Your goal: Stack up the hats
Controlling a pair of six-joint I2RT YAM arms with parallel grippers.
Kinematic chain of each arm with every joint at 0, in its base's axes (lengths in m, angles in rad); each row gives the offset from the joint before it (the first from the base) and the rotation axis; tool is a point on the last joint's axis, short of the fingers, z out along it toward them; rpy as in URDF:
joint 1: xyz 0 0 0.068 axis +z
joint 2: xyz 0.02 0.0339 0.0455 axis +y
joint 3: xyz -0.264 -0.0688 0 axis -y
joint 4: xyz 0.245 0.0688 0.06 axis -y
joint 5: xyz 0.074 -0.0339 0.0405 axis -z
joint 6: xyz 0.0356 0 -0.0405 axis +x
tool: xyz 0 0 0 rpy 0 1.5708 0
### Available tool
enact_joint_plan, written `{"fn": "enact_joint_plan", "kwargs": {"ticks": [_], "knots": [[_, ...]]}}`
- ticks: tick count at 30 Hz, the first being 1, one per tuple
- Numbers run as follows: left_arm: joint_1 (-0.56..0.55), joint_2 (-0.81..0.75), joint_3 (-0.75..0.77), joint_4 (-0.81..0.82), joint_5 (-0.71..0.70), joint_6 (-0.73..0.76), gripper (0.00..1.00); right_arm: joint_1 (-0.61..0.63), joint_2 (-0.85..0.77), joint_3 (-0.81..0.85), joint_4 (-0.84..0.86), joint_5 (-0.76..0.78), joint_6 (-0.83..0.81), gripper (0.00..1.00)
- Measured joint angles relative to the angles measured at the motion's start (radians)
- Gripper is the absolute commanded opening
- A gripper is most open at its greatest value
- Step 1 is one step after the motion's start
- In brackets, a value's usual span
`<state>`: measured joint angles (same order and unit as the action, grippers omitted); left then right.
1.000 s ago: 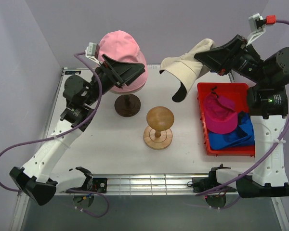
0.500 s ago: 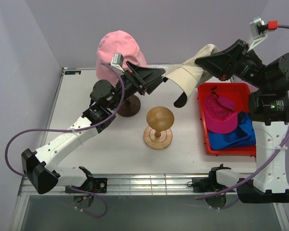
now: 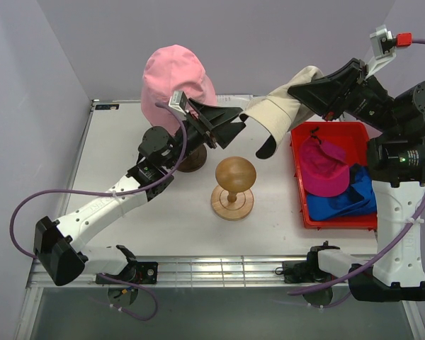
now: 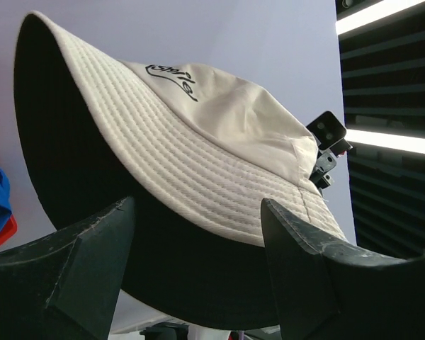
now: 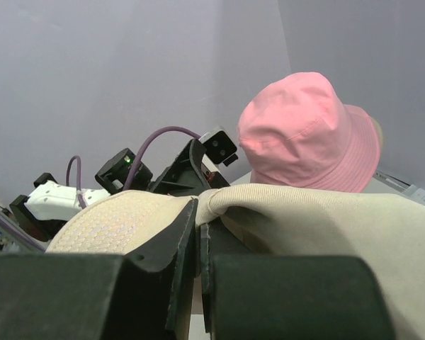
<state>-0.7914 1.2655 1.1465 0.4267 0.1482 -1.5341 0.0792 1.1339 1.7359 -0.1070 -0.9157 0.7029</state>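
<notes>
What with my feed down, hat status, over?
Right fingers shut on beige bucket hat. Left fingers open at its brim. Pink bucket hat on stand. Nothing blocking.

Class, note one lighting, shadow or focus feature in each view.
Top external: even light, faint shadows on the table. Left wrist: light strips glare white; underside of the beige bucket hat nearly black. Right wrist: pink bucket hat sharp, near claw fingers dark and soft.

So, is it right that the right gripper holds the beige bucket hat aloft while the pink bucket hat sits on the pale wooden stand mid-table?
Not quite: the right gripper does hold the beige bucket hat aloft, but the pink bucket hat sits on the dark stand at the back left. The top external view shows the pale wooden stand bare.
</notes>
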Motion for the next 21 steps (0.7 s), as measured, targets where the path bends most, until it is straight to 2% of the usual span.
{"fn": "enact_joint_plan", "kwargs": {"ticks": [13,21], "knots": [[-0.003,-0.037,-0.151,0.157,-0.012,-0.08,0.82,0.0,0.016,-0.005,0.048,-0.005,0.008,0.08],[-0.003,-0.015,-0.156,0.239,-0.019,-0.152,0.82,0.0,0.01,-0.056,0.116,-0.019,0.025,0.08]]}}
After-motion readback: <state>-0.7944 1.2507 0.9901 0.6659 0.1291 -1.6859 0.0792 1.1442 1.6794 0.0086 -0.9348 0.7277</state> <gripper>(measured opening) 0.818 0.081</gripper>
